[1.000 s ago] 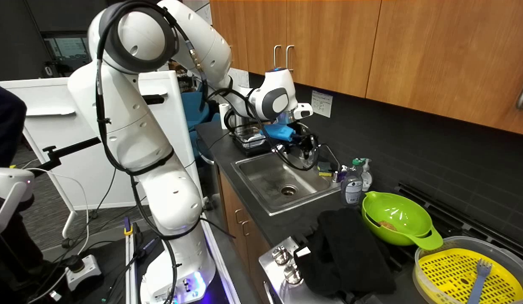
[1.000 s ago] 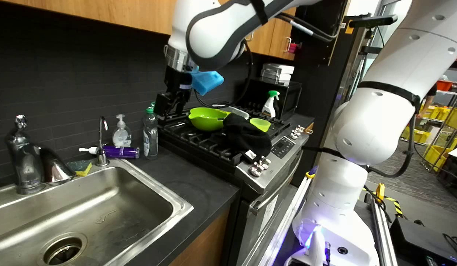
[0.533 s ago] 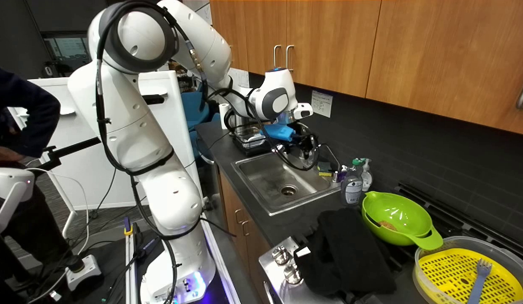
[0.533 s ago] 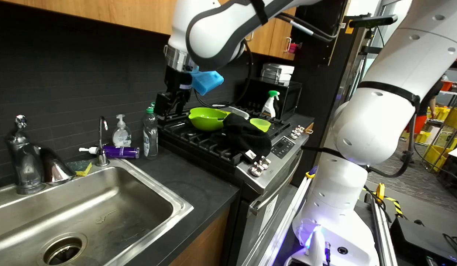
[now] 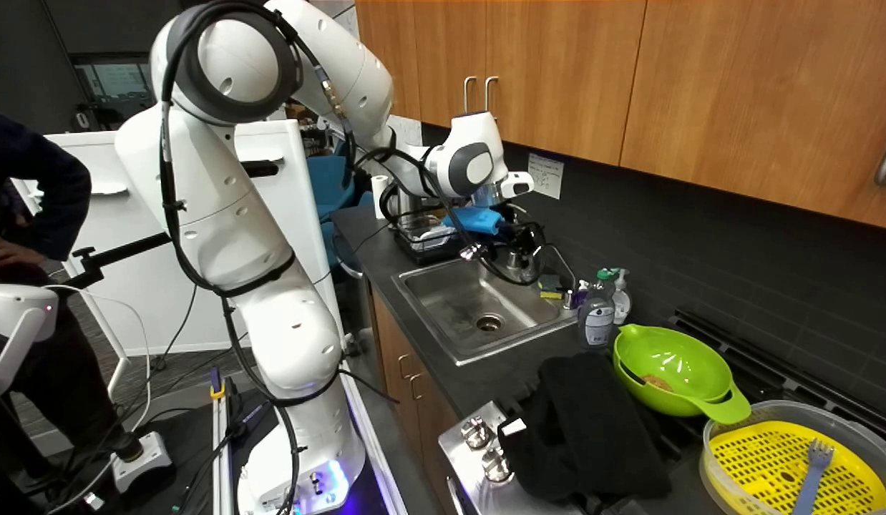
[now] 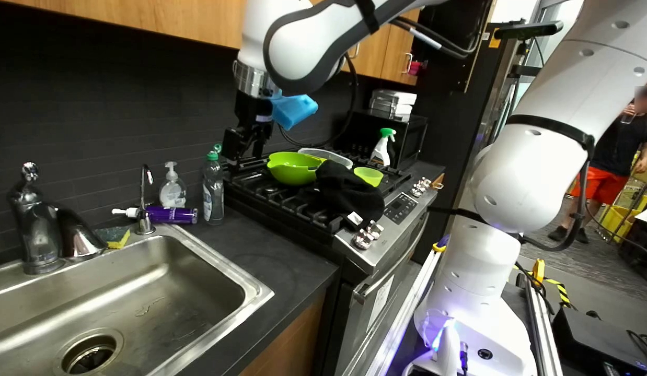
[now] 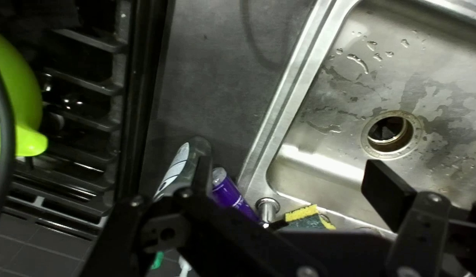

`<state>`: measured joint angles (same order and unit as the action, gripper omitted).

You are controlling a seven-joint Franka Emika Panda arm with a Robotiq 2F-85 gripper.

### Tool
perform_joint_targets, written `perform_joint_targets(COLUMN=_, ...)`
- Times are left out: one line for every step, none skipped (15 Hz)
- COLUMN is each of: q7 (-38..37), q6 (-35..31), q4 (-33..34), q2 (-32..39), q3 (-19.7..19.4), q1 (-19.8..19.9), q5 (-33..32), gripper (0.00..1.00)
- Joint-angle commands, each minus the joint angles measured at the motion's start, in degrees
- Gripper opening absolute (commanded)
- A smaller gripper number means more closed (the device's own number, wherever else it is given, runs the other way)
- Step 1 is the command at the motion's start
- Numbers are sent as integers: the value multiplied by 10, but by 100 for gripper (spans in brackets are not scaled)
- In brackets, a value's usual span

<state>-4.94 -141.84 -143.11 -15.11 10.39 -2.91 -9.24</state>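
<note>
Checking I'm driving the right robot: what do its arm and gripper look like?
The Franka Panda arm is white and rounded, with dark grey joint rings, black straps, a black cable along it and a bluish light at its base. Below a silver collar, the Robotiq gripper is black and angular, with blocky fingertips, silver screws and a bright blue attachment beside it.

In the wrist view, the dish-soap bottle (image 7: pixel 180 168) is partly hidden by the gripper (image 7: pixel 290 169) and the lime-green bowl (image 7: pixel 22 84) is cut off; in an exterior view, the wall note (image 5: pixel 545 175) cannot be read.
</note>
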Motion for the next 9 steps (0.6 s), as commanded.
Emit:
perform_joint_targets(q7=-59, q6=54, q4=39, q2=-14, q3=-3, q1=33, q5=-79, gripper=100)
perform_joint_targets(q7=-72, q6=69, q4=48, q2=-23, q3=-7, q1=41, q5=-93, gripper=100)
perform_joint_targets(q7=-84, q6=82, q4=55, q2=-33, q3=-12, q1=50, q5=-106, gripper=100)
perform_joint_targets(q7=-94, q6=95, q4=63, q2=-40, q3=-16, q1=58, q5=-116, gripper=100)
perform_joint_targets(q7=-104, q6=108, q4=69, q2=-48, q3=-21, q1=68, q5=-125, gripper=100)
perform_joint_targets(q7=-113, q6=123, q4=73, q2=-58, q3=-28, q1=78, q5=-131, gripper=100)
perform_joint_targets(q7=-122, q6=136, q4=76, q2=-67, q3=-33, q1=87, q5=-137, gripper=100)
perform_joint_targets(q7=-132, q6=149, q4=75, q2=-81, q3=-39, q1=98, q5=-146, gripper=100)
perform_joint_targets(q7=-141, q6=159, q4=74, q2=-93, q3=-45, q1=107, q5=-151, gripper=100)
